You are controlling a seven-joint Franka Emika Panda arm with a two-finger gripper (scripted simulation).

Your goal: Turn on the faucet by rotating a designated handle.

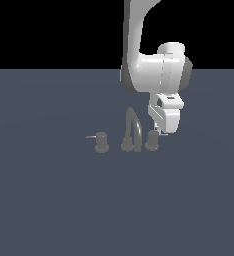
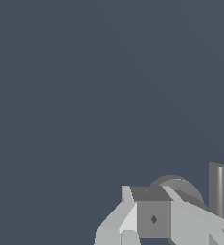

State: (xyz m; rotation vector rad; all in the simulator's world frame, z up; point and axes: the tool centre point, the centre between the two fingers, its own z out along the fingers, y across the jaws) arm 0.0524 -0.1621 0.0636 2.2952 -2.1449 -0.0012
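The faucet's tall arched spout (image 1: pixel 133 129) stands in the middle of the grey floor, with a stubby knob on either side. The handle (image 1: pixel 152 141) is the knob on the exterior view's right, and its thin pale rod (image 1: pixel 164 134) points right. My gripper (image 1: pixel 158 131) hangs just above and behind this knob, close to the rod. In the wrist view the gripper (image 2: pixel 149 194) looks shut with nothing held. Past its fingertips lie the handle's round top (image 2: pixel 181 184) and the upright-looking end of the spout.
The twin knob (image 1: pixel 102 143) sits at the exterior view's left, its rod pointing left. The white arm (image 1: pixel 154 70) comes down from above, behind the faucet. Flat grey floor (image 1: pixel 49 200) stretches all around.
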